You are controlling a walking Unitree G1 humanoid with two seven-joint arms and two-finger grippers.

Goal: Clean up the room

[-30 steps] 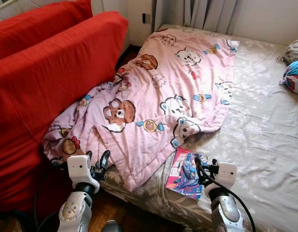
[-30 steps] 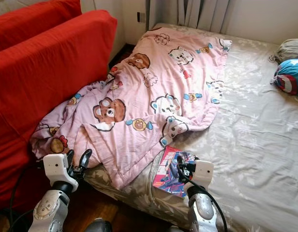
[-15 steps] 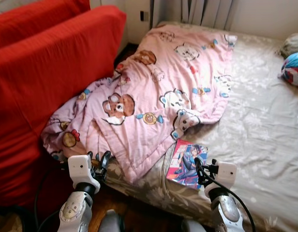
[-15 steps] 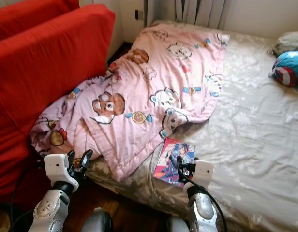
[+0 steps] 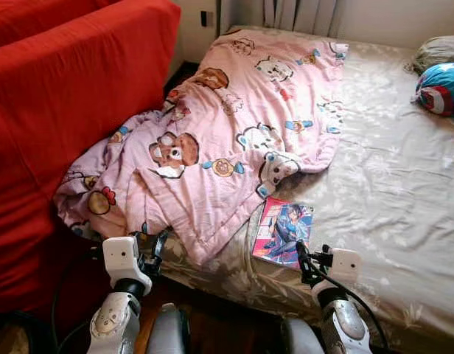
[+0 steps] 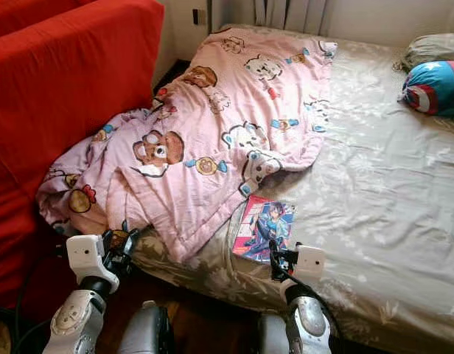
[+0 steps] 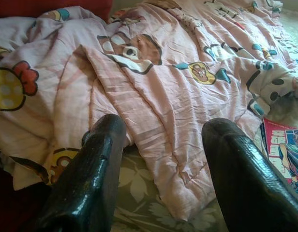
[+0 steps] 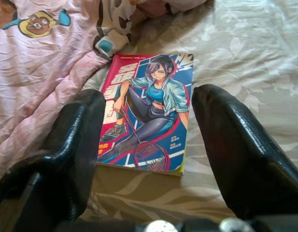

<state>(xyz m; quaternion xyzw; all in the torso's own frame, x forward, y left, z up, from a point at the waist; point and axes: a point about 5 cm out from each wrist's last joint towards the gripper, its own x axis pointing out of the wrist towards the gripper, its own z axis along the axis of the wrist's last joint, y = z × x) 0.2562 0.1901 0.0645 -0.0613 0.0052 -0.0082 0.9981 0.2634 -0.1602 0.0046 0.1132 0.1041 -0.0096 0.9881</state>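
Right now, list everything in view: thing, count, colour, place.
blanket: one, pink with cartoon animals, crumpled over the bed's left side, spilling against the sofa.
comic book: one, red and blue cover, flat on the sheet beside the blanket's lower edge.
bed: one, beige floral sheet.
sofa: one, red, left of the bed.
round cushion: one, blue, red and white, far right on the bed.
left pincer: open, at the blanket's near edge.
right pincer: open, just short of the comic book.
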